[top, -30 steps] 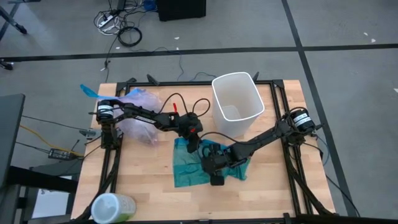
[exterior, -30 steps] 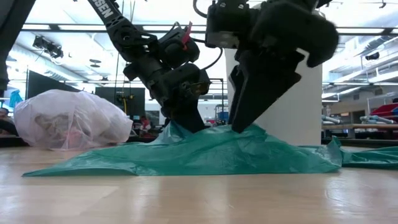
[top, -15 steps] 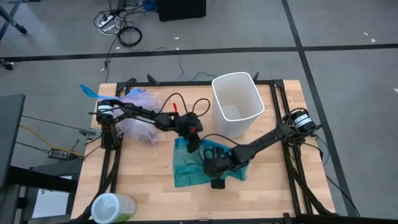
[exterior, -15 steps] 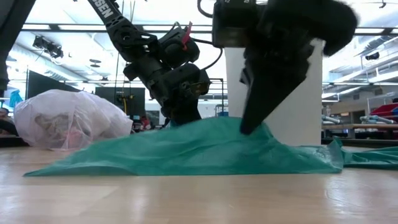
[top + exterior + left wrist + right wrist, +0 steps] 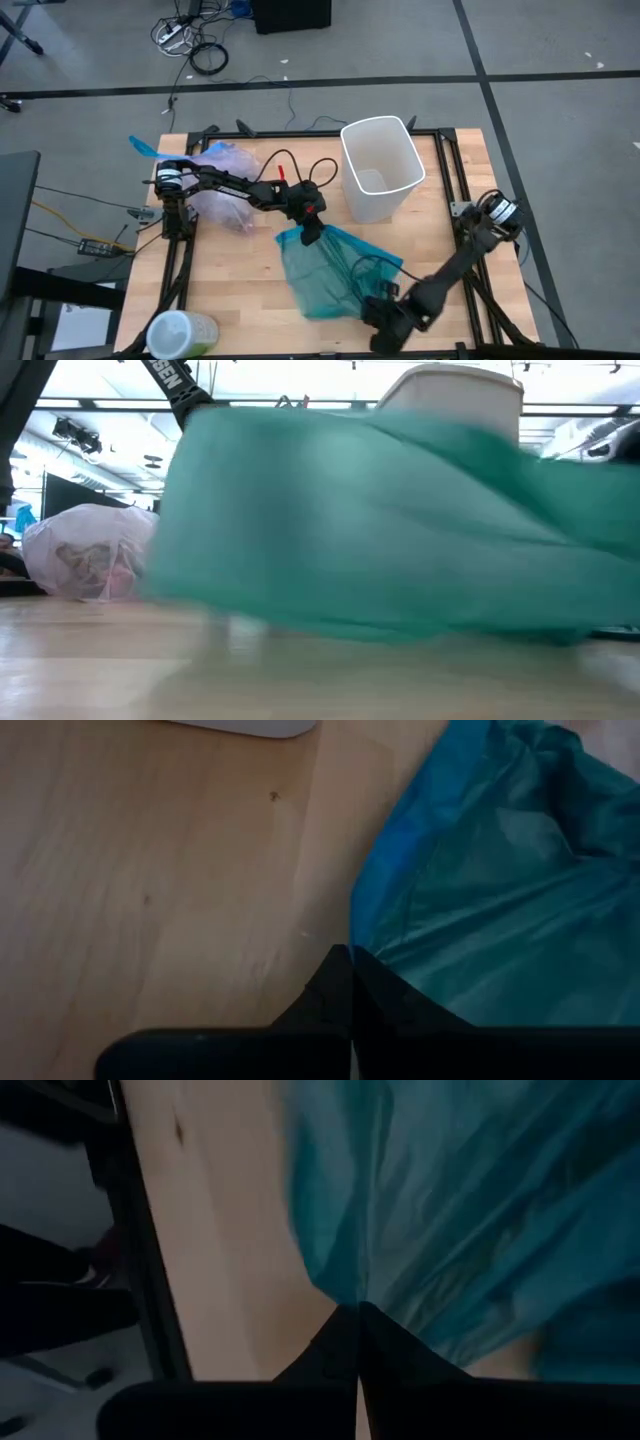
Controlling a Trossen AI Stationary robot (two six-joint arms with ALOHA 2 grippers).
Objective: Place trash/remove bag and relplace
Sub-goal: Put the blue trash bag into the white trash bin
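A see-through teal-green plastic bag [image 5: 330, 270] is stretched between my two grippers at the table's middle. My left gripper [image 5: 312, 232] is shut on its far end. My right gripper [image 5: 385, 312] is shut on its near end, close to the table's near edge. In the low view the teal bag [image 5: 380, 520] is raised and fills most of the picture. The pale pink-lavender bag [image 5: 225, 185] lies on the table at the far left with trash [image 5: 85, 565] showing through its wall. Its blue band [image 5: 142, 148] sticks out past the table's corner. My left gripper pinches the teal bag's far corner [image 5: 372, 952] between its two shut fingers, slanting down from the table's left. The plastic spreads away from the fingertips [image 5: 340, 990] in folds; how many layers I cannot tell. My right gripper pinches a gathered fold at the bag's near end [image 5: 350, 1295] between its shut fingers [image 5: 340, 1345], slanting down. The plastic runs from that fold toward the left gripper and is off the table there.
A white bin [image 5: 380, 168] stands upright at the far middle of the table, just beyond the teal bag. A pale green-white round thing [image 5: 180, 335] sits at the near left corner. Bare wood [image 5: 230, 280] lies to the left of the teal bag.
My right gripper has shut on the teal bag, rolled, and swung toward the table's near edge and a little to the right. The bag, which lay crumpled flat, is now drawn out long and lifted between both grippers. Its far end has stayed at the left gripper.
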